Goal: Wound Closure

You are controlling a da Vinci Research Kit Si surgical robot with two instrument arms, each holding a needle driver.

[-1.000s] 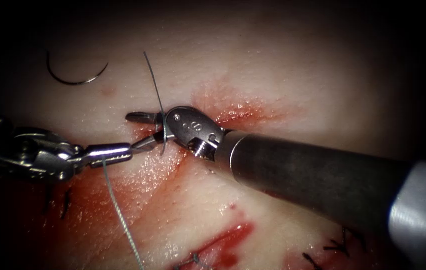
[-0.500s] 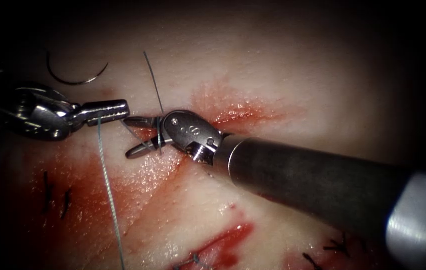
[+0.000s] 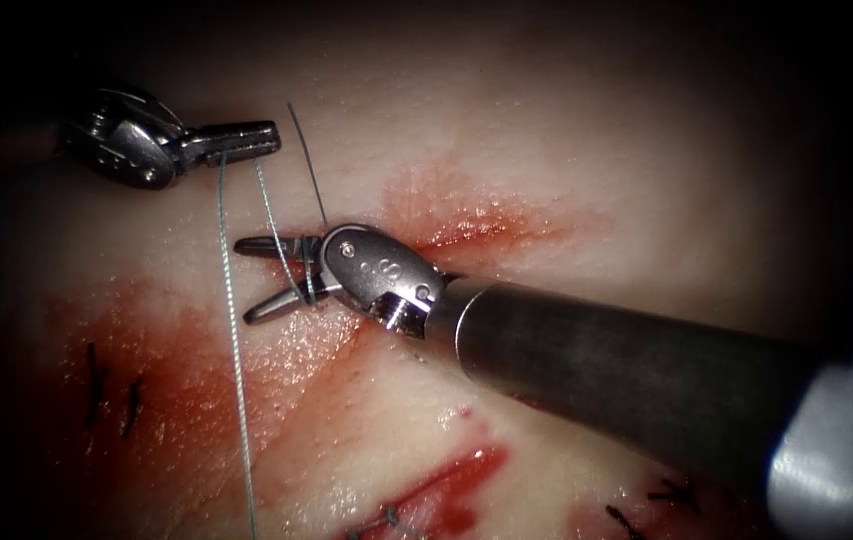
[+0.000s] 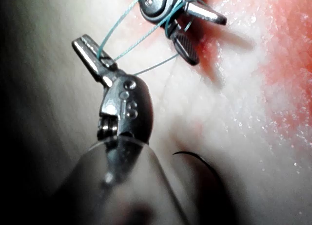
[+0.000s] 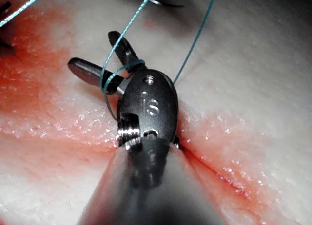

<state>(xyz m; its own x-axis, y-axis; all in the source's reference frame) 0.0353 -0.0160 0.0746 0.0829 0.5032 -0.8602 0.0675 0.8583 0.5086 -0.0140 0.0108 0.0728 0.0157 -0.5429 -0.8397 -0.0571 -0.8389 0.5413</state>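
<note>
My left tool (image 3: 246, 140) is at the upper left of the tissue (image 3: 566, 150), jaws shut on the thread (image 3: 231, 330). One strand runs down toward the front edge. A second strand (image 3: 274, 225) leads to my right tool (image 3: 246, 280), whose jaws stand open with the thread looped around them near their base and nothing held between them. The loop (image 5: 117, 71) wraps both jaws of the right tool (image 5: 92, 50). A thin thread tail (image 3: 306, 165) rises just behind it. The curved needle (image 4: 195, 159) lies free on the tissue beside the left tool (image 4: 90, 52), held by neither tool.
Red fluid (image 3: 466, 230) marks the cut beside the right tool's wrist and spreads over the left front (image 3: 176, 380). Finished dark stitches sit at the left (image 3: 96, 385) and along the front (image 3: 386, 520). The right tool's thick shaft (image 3: 626, 360) crosses the right half.
The left tool has moved up and back to the upper left with the thread, drawing a loop around the right tool's open jaws. It now covers the needle in the endoscope view.
</note>
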